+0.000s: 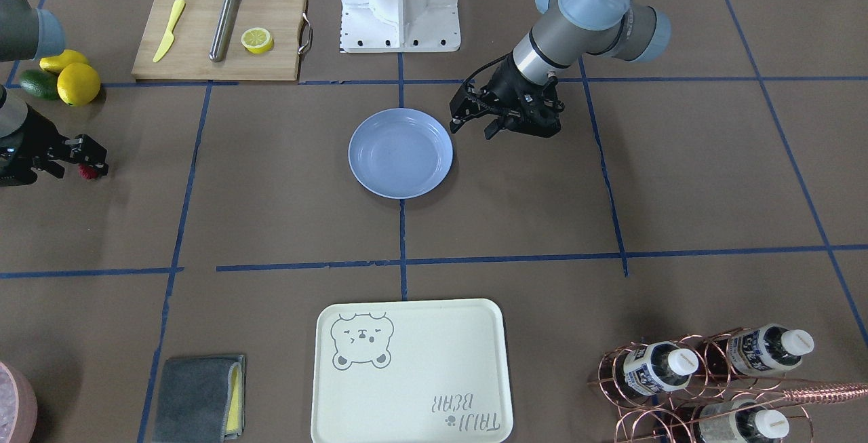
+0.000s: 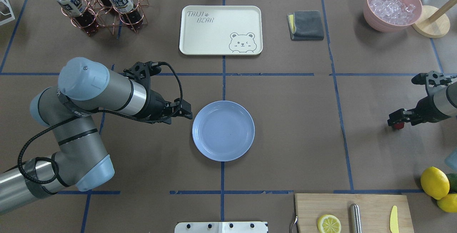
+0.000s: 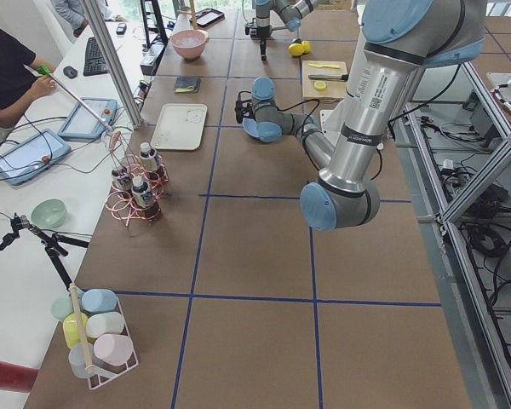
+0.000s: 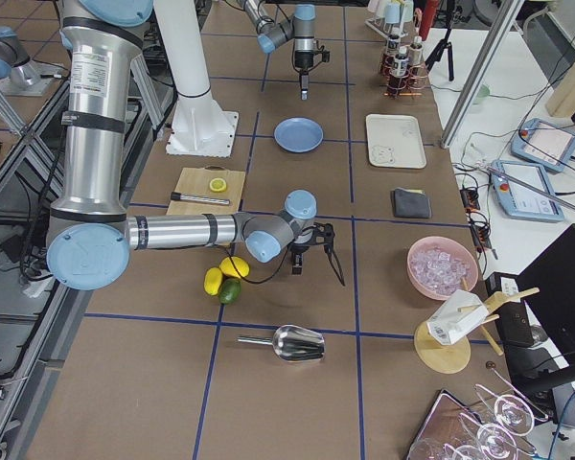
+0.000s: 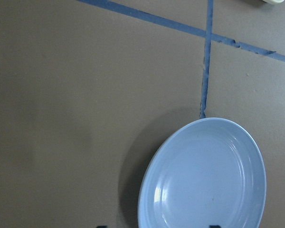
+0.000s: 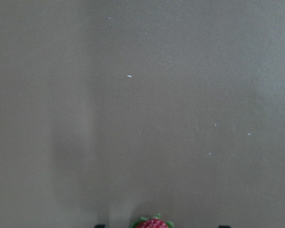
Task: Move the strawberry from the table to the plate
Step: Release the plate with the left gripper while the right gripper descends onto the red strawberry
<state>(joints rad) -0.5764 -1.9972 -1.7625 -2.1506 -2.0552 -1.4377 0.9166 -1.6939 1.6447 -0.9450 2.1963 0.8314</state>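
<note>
— Strawberry (image 6: pixel 153 223) sits at the very bottom of the right wrist view, between the two finger ends. Is it clamped?

— No. The right gripper (image 2: pixel 397 121) has its jaws apart, straddling the berry. It seems to rest on the table (image 2: pixel 303 136), well apart from the plate (image 2: pixel 223 130).

— And the left gripper (image 1: pixel 472 127)?

— Its jaws are apart too and hold nothing. It hangs just beside the plate's rim.

— How will the berry handle?

— Light and tiny, I'd judge, and probably soft. Pinch gently across its widest middle. Squeezed hard or off-centre, it could squirt out sideways.
</note>
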